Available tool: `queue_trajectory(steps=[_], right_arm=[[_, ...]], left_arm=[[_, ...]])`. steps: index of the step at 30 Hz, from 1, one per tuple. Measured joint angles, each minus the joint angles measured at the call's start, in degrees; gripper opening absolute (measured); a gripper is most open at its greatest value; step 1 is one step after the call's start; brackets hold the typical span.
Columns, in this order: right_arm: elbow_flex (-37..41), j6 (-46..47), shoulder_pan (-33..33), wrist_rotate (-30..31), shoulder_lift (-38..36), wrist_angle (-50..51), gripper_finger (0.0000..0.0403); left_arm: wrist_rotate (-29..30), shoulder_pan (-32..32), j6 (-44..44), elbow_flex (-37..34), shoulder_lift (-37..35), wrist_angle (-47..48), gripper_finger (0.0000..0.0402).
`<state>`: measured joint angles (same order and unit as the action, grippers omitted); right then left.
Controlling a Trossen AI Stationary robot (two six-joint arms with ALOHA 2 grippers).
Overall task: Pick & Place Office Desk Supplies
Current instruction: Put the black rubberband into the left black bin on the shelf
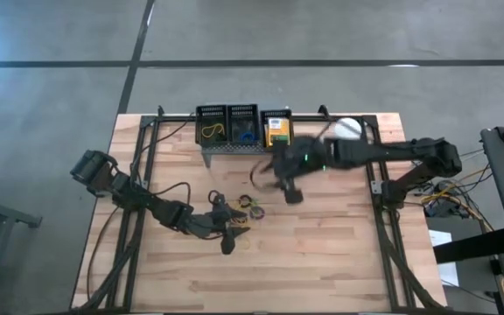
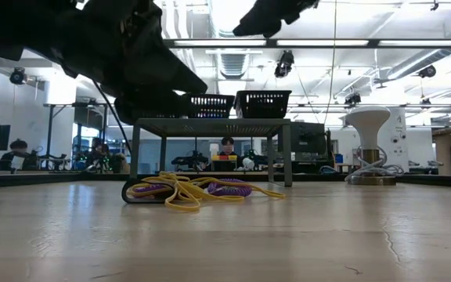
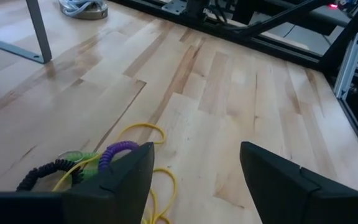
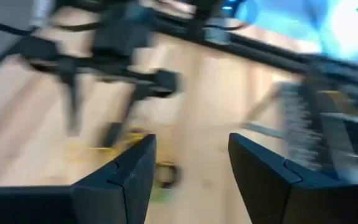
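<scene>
A heap of yellow, purple, green and black rubber bands [image 1: 247,206] lies on the wooden table, also seen in the low view [image 2: 190,189]. My left gripper [image 3: 196,152] stands open low over the table just near-left of the heap [image 3: 104,158], with wood and part of a yellow band between its fingers. My right gripper [image 4: 191,143] is open and hangs in the air between the heap and the grey stand [image 1: 241,147], holding nothing. Three black baskets stand on that stand: one with a yellow band [image 1: 213,131], one with something blue [image 1: 245,133], and one with a yellow-and-green box [image 1: 276,131].
A white dome-shaped object [image 1: 348,129] with a cable stands at the far right, beside the stand. Black frame rails [image 1: 383,227] run along the table's left and right sides. Bare wood lies toward the near edge [image 1: 322,262]. People sit in the room behind the table.
</scene>
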<state>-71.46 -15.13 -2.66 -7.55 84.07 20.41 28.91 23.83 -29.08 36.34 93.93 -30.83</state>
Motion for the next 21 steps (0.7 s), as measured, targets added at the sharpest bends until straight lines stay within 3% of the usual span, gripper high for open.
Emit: queue_trajectory(steps=[8, 14, 18, 21], right_arm=[[19.04, 10.86, 9.0, -0.03, 0.33, -23.01, 0.0199], [27.58, 18.56, 11.12, 0.72, 0.33, -26.94, 0.0195], [32.22, 21.14, 15.03, 8.13, 1.35, -31.85, 0.0186], [36.17, 21.14, 18.19, 11.64, 2.99, -42.14, 0.0179]], left_arm=[[0.0, 0.48, -4.6, 0.55, 0.0, 5.37, 0.0231], [0.0, 2.79, -11.56, 7.9, 0.01, 23.19, 0.0219], [0.02, 4.79, -15.45, 13.69, 0.92, 34.9, 0.0218], [0.0, 5.64, -15.6, 14.93, 2.45, 35.86, 0.0218]])
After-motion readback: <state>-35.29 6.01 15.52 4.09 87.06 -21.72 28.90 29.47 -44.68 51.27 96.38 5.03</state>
